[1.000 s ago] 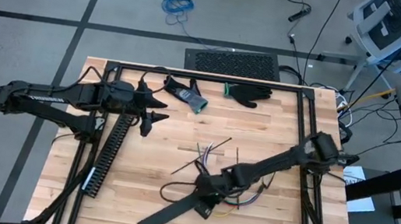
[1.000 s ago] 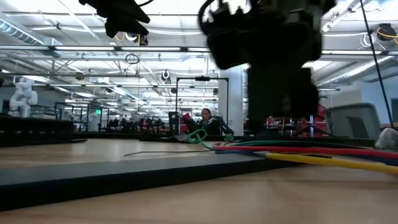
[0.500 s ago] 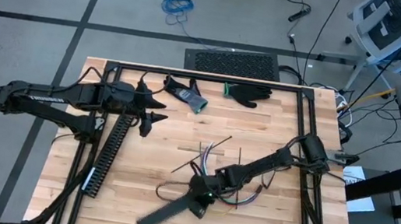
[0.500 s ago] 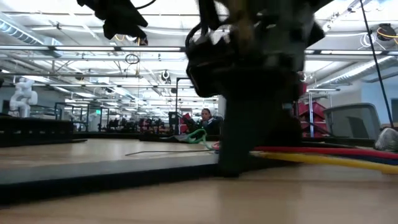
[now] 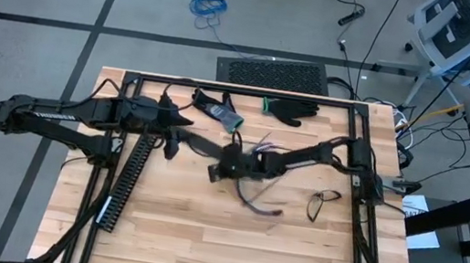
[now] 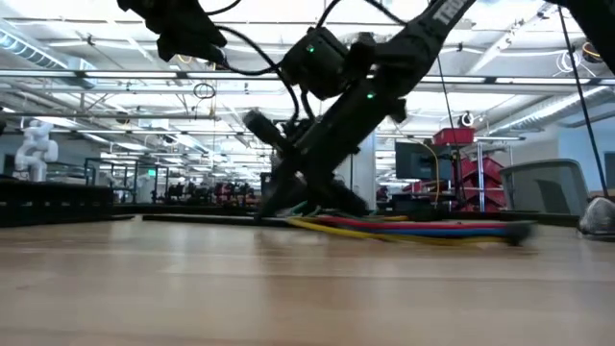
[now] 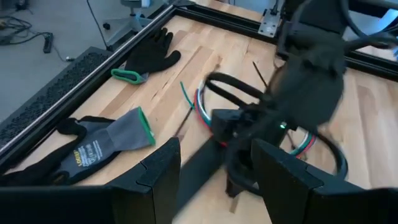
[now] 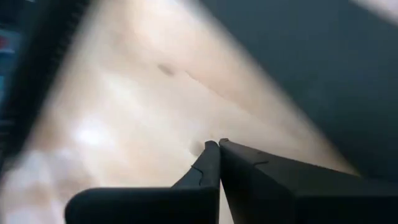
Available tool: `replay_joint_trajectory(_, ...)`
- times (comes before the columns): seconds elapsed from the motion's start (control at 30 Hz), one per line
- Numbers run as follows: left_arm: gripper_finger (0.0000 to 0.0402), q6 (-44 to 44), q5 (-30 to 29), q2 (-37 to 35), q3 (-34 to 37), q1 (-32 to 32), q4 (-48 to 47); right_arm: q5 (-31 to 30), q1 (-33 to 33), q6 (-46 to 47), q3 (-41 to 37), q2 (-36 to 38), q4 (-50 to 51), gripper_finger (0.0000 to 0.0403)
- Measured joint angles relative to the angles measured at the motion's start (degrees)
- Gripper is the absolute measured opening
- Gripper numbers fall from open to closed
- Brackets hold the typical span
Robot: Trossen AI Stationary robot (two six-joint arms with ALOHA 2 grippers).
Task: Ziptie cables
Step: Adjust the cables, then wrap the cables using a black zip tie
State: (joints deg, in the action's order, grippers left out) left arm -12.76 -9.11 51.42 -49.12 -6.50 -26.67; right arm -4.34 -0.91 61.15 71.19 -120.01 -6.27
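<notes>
The cables [image 5: 256, 190], red, yellow, blue and green, lie on the wooden worktop [image 5: 202, 237] at the right tool [image 5: 223, 162], whose fingers are pressed together, holding the bundle with its dark flat strip. The left tool [image 5: 181, 133], nearby, is half open and empty, with two gloves [image 5: 220, 109] beyond.

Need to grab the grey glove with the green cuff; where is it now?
In the high view the grey glove lies near the table's far edge, left of the black glove and just beyond the right hand.
</notes>
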Motion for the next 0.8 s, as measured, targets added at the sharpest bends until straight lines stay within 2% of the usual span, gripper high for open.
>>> replay_joint_trajectory(0.17, 0.0191, -0.26, -0.17, -0.02, 0.0, -0.02, 0.17, 9.84, -2.19, -9.55, -0.01, 3.03, -10.21, 0.0)
replay_joint_trajectory(0.33, 0.0191, -0.3, -0.17, -0.02, -0.02, -0.02, -0.07, 12.19, -1.97, -20.52, 0.04, 11.0, -6.29, 0.0)
replay_joint_trajectory(0.47, 0.0191, -4.3, 1.11, 0.07, -0.02, 0.0, 0.6, 9.94, 0.21, -27.13, 0.21, 19.15, 11.63, 0.0)
replay_joint_trajectory(0.57, 0.0191, -6.25, 5.22, 2.88, -0.02, 0.58, 1.65, 2.13, 4.47, -29.87, 0.21, 23.53, 31.61, 0.0003)
replay_joint_trajectory(0.67, 0.0191, -6.15, 9.33, 8.36, -0.04, 1.59, 5.03, -6.39, 9.25, -27.71, 0.11, 25.87, 49.67, 0.0013)
replay_joint_trajectory(0.73, 0.0191, -4.12, 12.52, 13.64, -0.04, 2.29, 8.21, -8.28, 12.51, -24.68, -1.08, 26.32, 56.3, 0.0024)
replay_joint_trajectory(0.8, 0.0191, 0.15, 13.59, 18.68, -0.07, 2.71, 10.42, -7.56, 16.12, -21.98, -3.16, 26.62, 56.89, 0.0036)
